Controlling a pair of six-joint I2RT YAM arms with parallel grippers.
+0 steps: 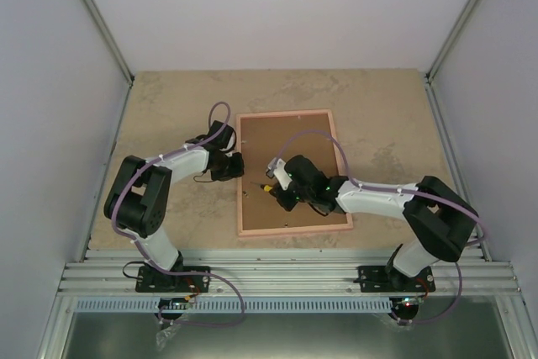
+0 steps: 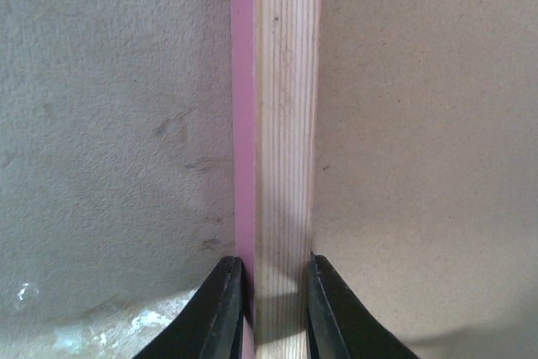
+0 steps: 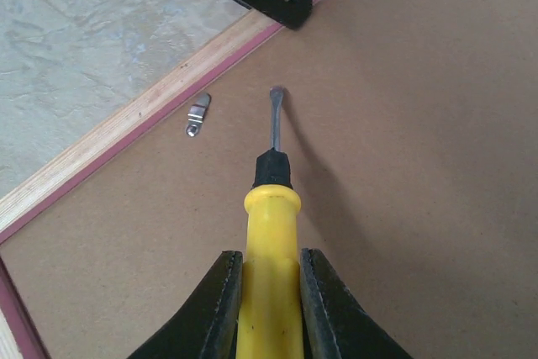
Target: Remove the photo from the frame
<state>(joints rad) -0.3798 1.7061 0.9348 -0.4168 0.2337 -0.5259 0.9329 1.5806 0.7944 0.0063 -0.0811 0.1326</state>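
The frame (image 1: 294, 227) lies back-up on the counter (image 1: 168, 107), its photo hidden beneath the brown backing board (image 3: 403, 166). Over the board's near-left part, the right jaws are closed on the yellow handle of a screwdriver (image 3: 271, 233), its blade tip pointing down at the board. A small metal clip (image 3: 197, 115) lies just left of the tip, beside the left rail. Slightly farther, the left jaws pinch that rail from both sides.

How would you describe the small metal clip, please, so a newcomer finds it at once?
Find the frame on the table, brown board up. By its left rail lies the clip. It is the silver tab beside the yellow screwdriver's tip.
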